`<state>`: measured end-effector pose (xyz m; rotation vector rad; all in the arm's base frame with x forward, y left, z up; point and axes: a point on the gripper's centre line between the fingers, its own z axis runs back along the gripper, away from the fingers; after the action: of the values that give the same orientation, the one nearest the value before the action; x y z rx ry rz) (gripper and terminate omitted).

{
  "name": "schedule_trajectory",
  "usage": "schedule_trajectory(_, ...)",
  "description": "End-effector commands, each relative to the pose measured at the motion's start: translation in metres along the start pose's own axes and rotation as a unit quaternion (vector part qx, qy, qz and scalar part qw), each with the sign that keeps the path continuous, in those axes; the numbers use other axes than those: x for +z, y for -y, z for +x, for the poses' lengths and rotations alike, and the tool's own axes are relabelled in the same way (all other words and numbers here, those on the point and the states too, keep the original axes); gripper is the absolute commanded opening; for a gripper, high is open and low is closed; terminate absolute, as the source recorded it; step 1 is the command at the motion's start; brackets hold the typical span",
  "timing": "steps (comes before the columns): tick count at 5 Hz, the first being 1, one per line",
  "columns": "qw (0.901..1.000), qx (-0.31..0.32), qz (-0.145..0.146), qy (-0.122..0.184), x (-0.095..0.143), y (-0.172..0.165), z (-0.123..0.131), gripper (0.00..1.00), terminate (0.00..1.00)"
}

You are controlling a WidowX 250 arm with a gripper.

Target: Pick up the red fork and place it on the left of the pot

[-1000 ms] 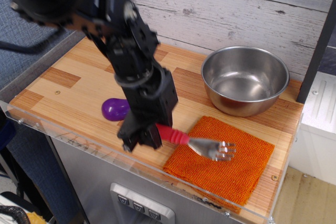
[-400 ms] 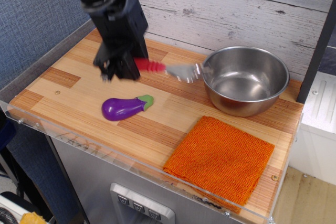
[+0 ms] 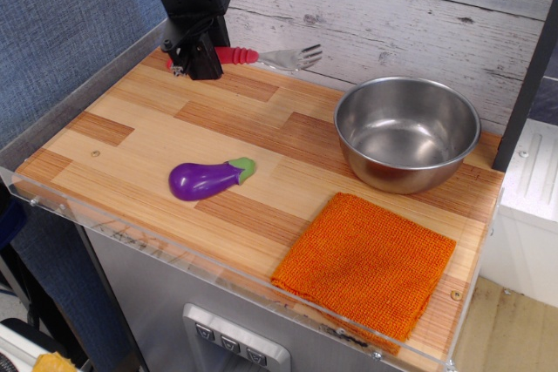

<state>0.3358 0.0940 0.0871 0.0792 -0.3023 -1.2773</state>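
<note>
My gripper (image 3: 197, 57) is at the far left back of the wooden counter, shut on the red handle of the red fork (image 3: 261, 57). The fork is held level above the board, its silver tines pointing right toward the wall. The pot (image 3: 407, 131), a shiny steel bowl, stands at the back right, well to the right of the fork and apart from it.
A purple toy eggplant (image 3: 207, 179) lies near the front left of the counter (image 3: 131, 141). An orange cloth (image 3: 369, 263) lies at the front right. A grey plank wall runs behind, and a clear rim edges the counter's front.
My gripper carried the fork from over the orange cloth up and back left, past the pot's left rim, to the back left corner. The eggplant is now fully in sight.
</note>
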Motion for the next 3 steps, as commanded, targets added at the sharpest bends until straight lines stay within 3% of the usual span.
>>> schedule_trajectory(1, 0.9989, 0.038, 0.012, -0.025, -0.015, -0.031, -0.037, 0.00, 0.00)
schedule_trajectory(3, 0.9981, 0.045, -0.011, -0.039, -0.038, -0.030, -0.056, 0.00, 0.00)
